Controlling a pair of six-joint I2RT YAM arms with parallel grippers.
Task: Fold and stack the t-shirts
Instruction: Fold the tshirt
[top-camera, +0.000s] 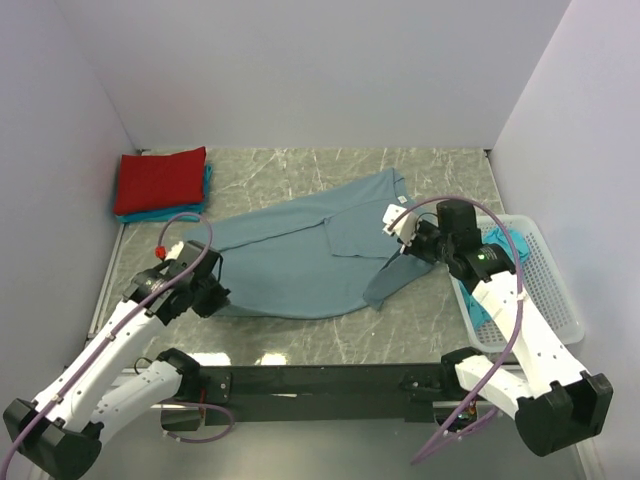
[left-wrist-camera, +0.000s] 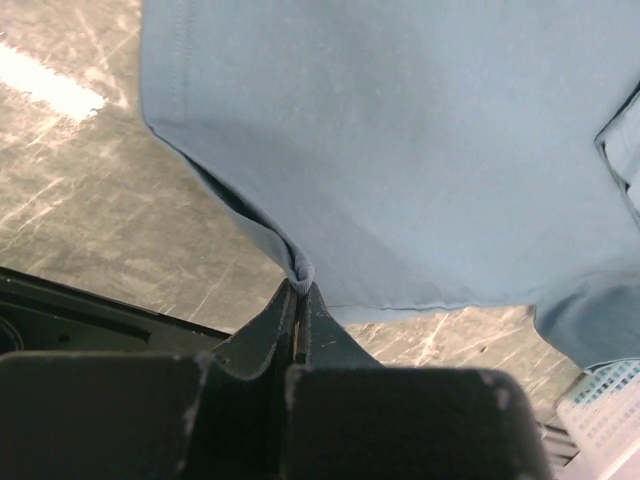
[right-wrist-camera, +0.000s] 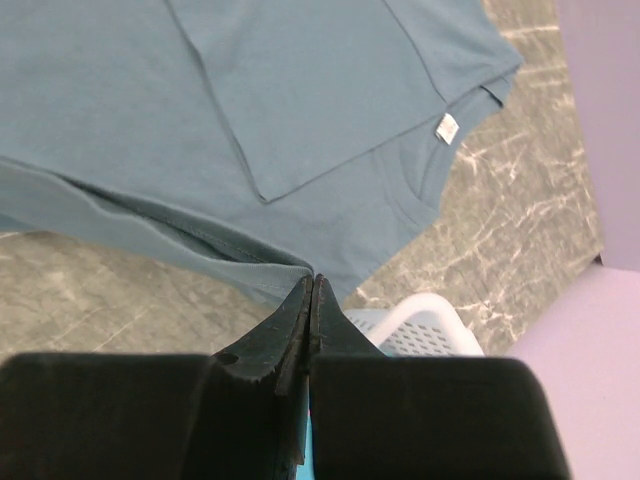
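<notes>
**Step in hand: drawing the blue shirt flat for a fold**

1. The left fingers (left-wrist-camera: 300, 300) are shut on a small pucker of the blue shirt's (top-camera: 290, 265) edge. The cloth spreads away ahead of the tips.
2. The right fingers (right-wrist-camera: 312, 300) are shut on the opposite edge, with a doubled hem bunched just ahead of them. The neck label (right-wrist-camera: 447, 127) lies well beyond the tips, to their right.
3. Move both arms in step so that the cloth between the two pinches is taut but not stretched.
4. Release neither pinch until the carried edge lies flat on the bench (top-camera: 420, 170).

**Condition of the shirt**

It is slate blue, soft and thin. It lies between the two sets of fingers, with one panel already turned over itself, showing a straight crease. It will likely sag and wrinkle wherever tension drops.

A folded red shirt (top-camera: 160, 180) lies far beyond the left fingers. The basket (top-camera: 555, 290), beside the right fingers, holds a teal shirt (top-camera: 508, 240).
</notes>
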